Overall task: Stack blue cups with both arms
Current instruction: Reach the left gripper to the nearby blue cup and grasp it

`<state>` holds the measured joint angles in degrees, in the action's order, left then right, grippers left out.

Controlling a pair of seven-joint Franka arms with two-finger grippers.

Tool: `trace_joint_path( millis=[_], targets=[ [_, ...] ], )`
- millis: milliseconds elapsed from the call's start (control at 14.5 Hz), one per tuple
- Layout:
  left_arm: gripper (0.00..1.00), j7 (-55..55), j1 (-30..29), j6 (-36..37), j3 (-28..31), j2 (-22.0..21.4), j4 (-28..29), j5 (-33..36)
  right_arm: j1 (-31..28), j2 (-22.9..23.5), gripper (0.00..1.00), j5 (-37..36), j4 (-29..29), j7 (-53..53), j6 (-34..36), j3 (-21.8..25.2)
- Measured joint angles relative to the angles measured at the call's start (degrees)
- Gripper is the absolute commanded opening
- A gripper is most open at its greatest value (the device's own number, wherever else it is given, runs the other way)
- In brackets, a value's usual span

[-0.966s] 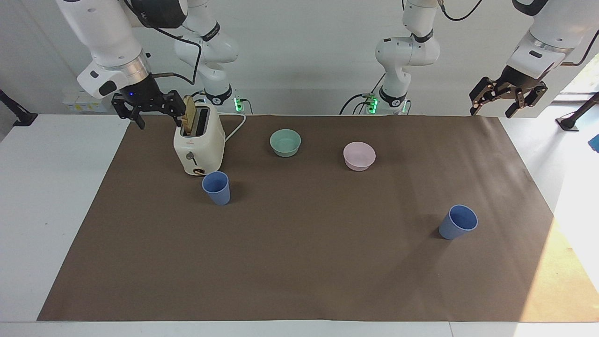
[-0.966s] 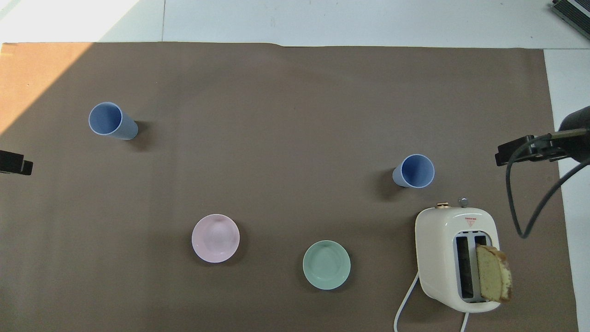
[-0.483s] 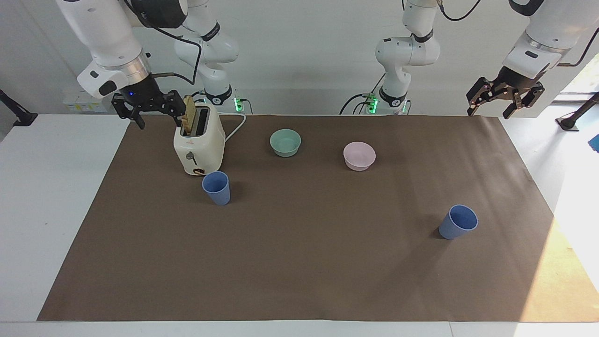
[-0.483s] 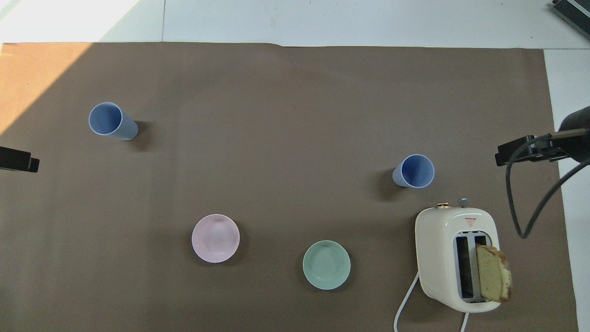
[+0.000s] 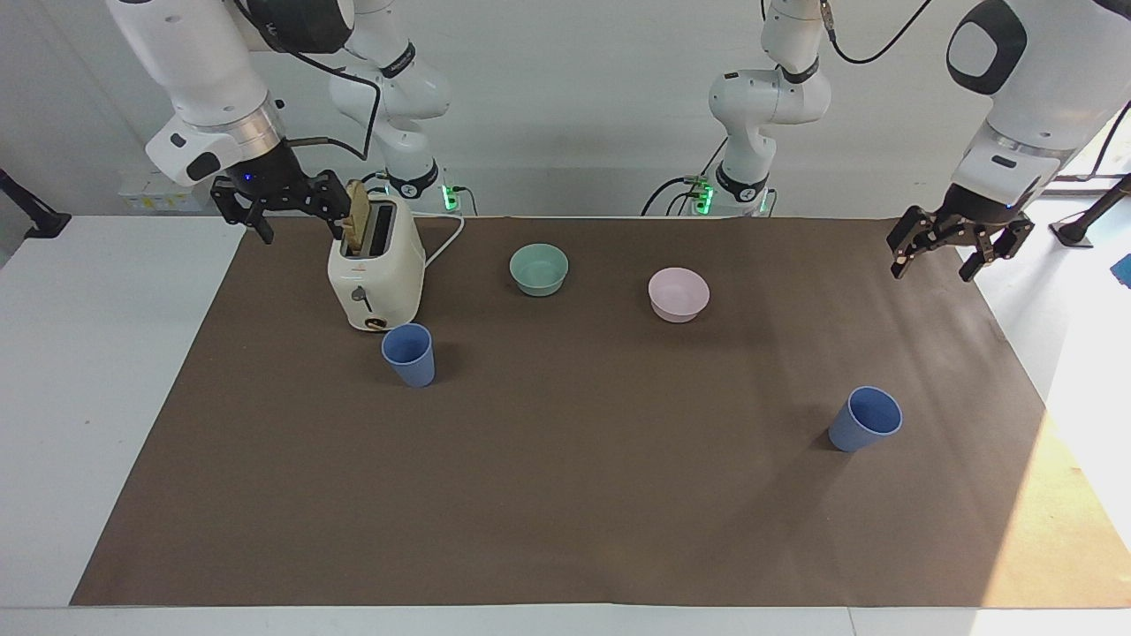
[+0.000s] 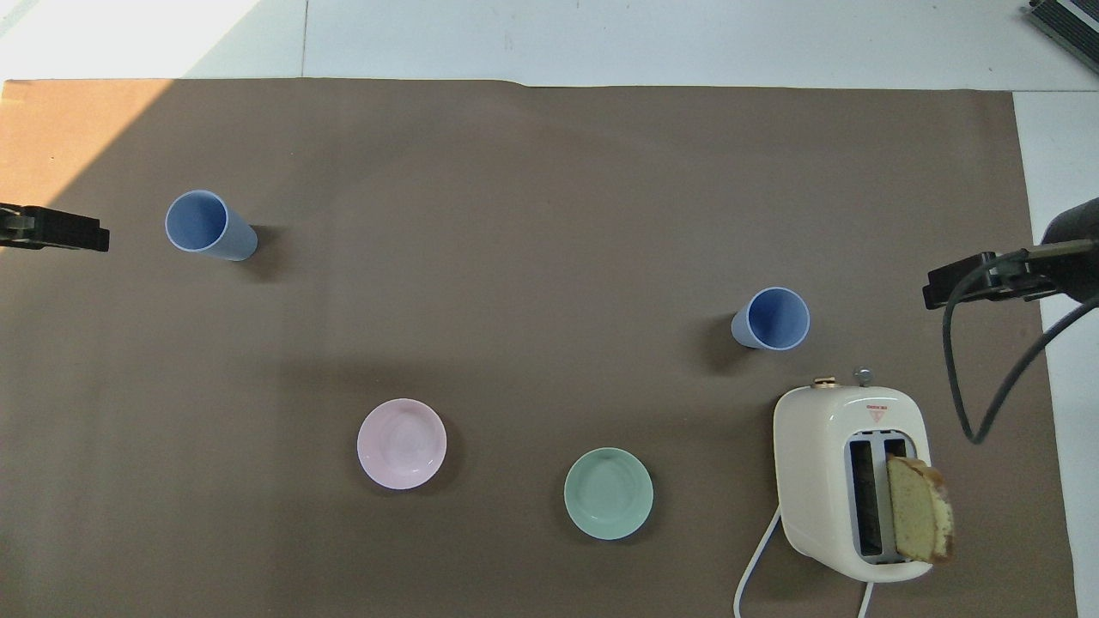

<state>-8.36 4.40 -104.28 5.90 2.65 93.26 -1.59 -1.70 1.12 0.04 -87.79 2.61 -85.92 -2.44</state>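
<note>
Overhead view: two matte tapered blue cups [image 6: 200, 224] [image 6: 774, 318], well apart.

Overhead view crops both arms — only a tip of the left gripper [image 6: 53, 232] shows at the frame edge, right gripper [image 6: 987, 279] partly cut off. Toaster [image 6: 850, 481] cord runs off the bottom edge — plug probably out of frame.

Two upright blue cups [image 5: 409, 353] [image 5: 866, 419], well apart on brown mat [image 5: 565, 495]
</note>
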Motion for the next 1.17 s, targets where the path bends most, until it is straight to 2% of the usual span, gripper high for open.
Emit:
trace_joint_path(
  millis=[207,759,1172],
  targets=[
    [0.91,-0.74,-1.65,-4.37,0.02,4.19,0.08,-0.82,0.01,0.0,1.0,0.0,0.0,0.0,0.0,-0.05],
    [0.86,-2.57,-2.69,-16.54,0.08,13.9,3.3,-2.91,0.04,0.0,1.0,0.0,0.0,0.0,0.0,-0.16],
    [0.78,-2.59,-3.4,-20.1,0.06,15.38,4.82,-3.34,0.64,0.01,1.0,0.0,-0.73,0.0,-3.03,-0.55]
  ],
)
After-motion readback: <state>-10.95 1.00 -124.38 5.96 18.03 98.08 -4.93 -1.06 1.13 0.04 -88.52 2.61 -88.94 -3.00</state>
